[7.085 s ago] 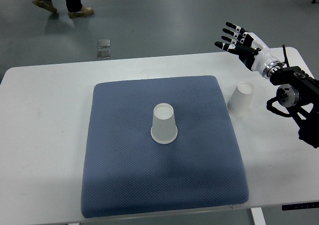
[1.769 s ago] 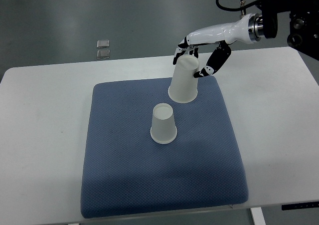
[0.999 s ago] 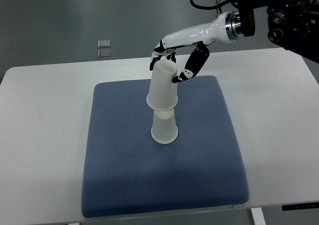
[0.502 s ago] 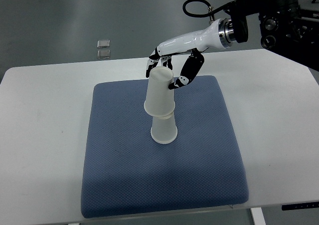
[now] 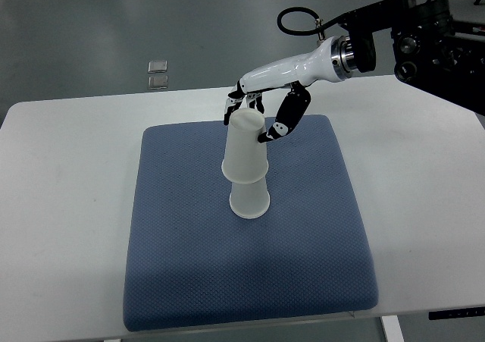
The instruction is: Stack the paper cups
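Note:
An upside-down white paper cup [image 5: 249, 200] stands in the middle of the blue pad [image 5: 189, 258]. A second upside-down white cup [image 5: 245, 146] is held right above it, its rim overlapping the top of the lower cup. My right hand [image 5: 254, 116] reaches in from the upper right and is shut on the upper cup near its top, fingers behind it and thumb on its right side. No left arm shows.
The blue pad lies on a white table [image 5: 61, 205]. Two small metal squares [image 5: 158, 74] lie on the floor beyond the table's far edge. The right arm's dark body and cable [image 5: 424, 39] sit over the table's far right corner.
Over the last second the right hand has lowered the held cup slightly over the standing cup. Earlier it picked this cup up from the table at the right of the pad.

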